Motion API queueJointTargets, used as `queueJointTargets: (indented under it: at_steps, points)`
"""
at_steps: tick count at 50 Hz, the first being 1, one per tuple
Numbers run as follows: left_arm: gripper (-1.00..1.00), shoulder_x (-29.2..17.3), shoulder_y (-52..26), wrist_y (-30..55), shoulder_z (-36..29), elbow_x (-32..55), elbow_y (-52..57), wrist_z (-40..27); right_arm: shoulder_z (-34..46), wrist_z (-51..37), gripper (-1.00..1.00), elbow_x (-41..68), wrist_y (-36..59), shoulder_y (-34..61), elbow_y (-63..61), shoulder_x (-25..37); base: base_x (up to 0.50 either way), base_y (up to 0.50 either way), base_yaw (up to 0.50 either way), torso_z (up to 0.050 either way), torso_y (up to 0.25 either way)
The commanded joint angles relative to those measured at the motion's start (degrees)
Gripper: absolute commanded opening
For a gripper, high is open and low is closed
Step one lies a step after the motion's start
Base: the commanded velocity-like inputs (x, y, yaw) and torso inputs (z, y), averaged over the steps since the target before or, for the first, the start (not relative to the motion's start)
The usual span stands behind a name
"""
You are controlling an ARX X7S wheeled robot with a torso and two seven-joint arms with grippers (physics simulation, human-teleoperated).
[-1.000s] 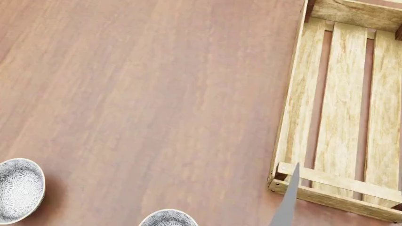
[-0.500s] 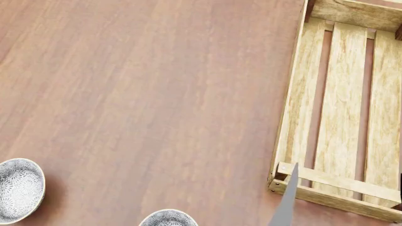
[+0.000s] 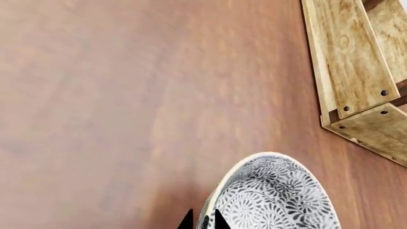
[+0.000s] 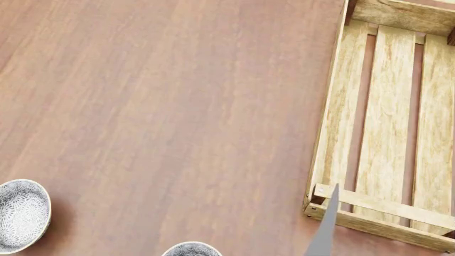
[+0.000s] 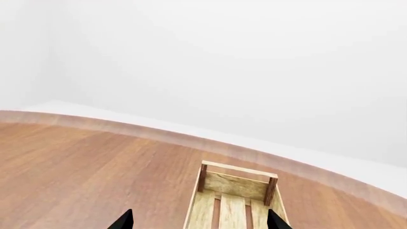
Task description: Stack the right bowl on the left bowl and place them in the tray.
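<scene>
Since the earlier head pictures the right bowl (image 4: 189,249) has slid lower, so that less of its rim shows at the bottom edge of the head view; everything else is unchanged. The likely reason is in the left wrist view: the left gripper (image 3: 203,220) has its two dark fingertips set narrowly astride that bowl's rim (image 3: 270,195), one tip outside the wall and one inside, which looks like a pinch on the edge made to lift or drag it. Whether the tips truly clamp the rim I cannot tell.

The left bowl (image 4: 21,214) sits alone on the wooden table (image 4: 178,106), well apart from its partner, so stacking is not yet done. The tray (image 4: 387,128) lies off to the right, empty of bowls. The right gripper (image 5: 198,220) hangs wide open and holds nothing, looking across the tray (image 5: 234,198) from above.
</scene>
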State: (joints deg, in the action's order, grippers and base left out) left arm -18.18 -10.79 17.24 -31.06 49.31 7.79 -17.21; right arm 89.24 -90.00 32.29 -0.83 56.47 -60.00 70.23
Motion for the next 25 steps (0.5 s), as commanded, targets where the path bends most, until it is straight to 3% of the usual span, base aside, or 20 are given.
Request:
queueJointTargets:
  at_steps: [1,25]
  points:
    - [-1.00,1.3,0.2,-1.8,2.0,0.6,-0.2,1.4,-1.4,0.1,1.00,-0.8,-0.6,0.1,0.0,-1.1,0.00,0.00,0.00,0.000,0.000]
    - [-1.00,-2.1,1.0,0.2,2.8,3.1,11.9,-3.5,-1.2,0.1,1.00,-0.7,-0.9,0.3,0.0,-1.0,0.00,0.00,0.00,0.000,0.000]
